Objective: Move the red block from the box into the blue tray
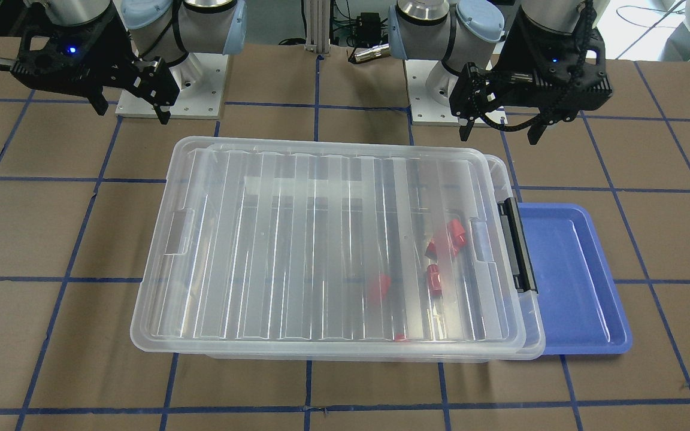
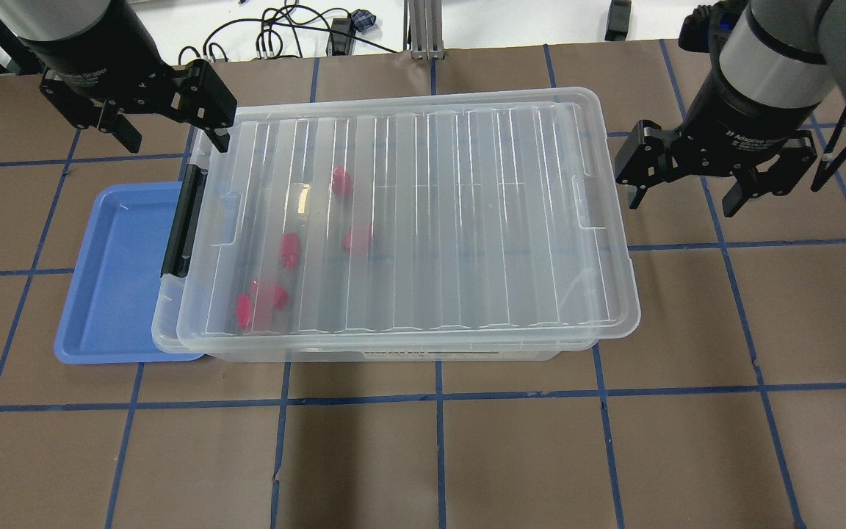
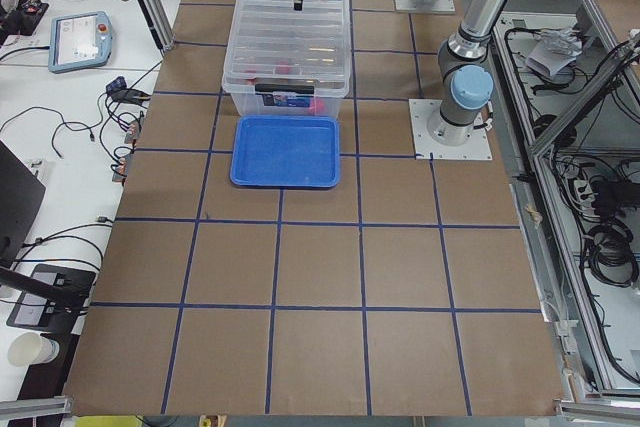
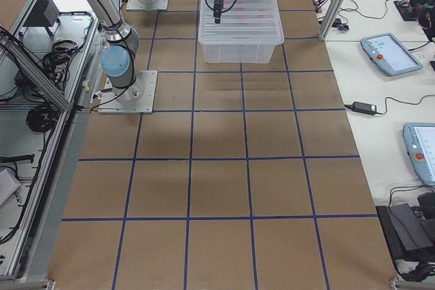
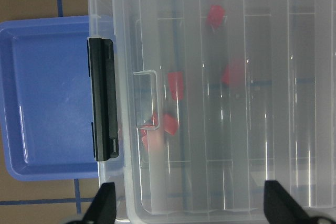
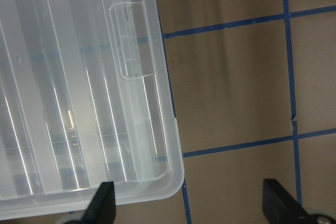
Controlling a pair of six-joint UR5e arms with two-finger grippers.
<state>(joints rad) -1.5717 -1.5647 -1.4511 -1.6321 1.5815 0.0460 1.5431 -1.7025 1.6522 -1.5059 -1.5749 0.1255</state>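
Above R fingers (image 2: 639,176): "2F Adaptive".

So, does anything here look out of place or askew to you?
Only the lid: it lies shifted on the box, overhanging the end far from the latch and leaving the latch-end rim bare. Nothing looks spilled.

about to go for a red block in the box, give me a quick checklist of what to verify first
1. lid off the box: not ok, it covers the whole box.
2. black latch handle released: cannot tell.
3. red blocks present: ok, several show through the lid near the latch end.
4. blue tray free: ok, empty, beside the latch end.
5. left gripper ready: ok, fingers apart, above the latch end.
6. right gripper ready: ok, fingers apart, holding nothing, off the box's other end.
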